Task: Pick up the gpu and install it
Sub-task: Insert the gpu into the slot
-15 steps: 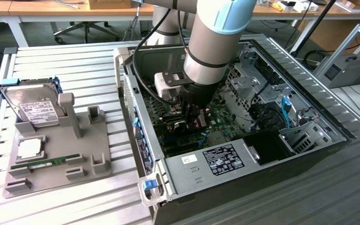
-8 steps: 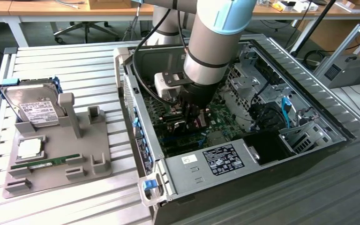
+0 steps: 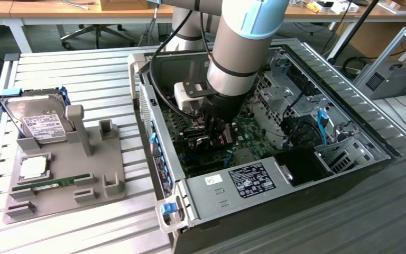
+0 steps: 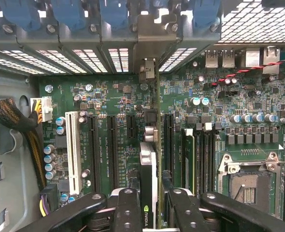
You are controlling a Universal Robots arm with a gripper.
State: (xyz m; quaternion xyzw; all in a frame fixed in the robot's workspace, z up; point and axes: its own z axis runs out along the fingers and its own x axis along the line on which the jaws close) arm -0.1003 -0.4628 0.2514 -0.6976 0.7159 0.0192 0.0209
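Over motherboard point(image 4: 108, 111): fingers point(image 4: 128, 212) clamped on gpu point(image 4: 149, 188), lower edge cut off.

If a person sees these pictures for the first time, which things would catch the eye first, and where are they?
First, the big robot arm reaching down into the open computer case, which lies on its side on the slatted table. In the wrist view, the gripper holds the gpu on edge above the green motherboard, among its slots. On the exterior view's left, a grey holder carries a hard drive.
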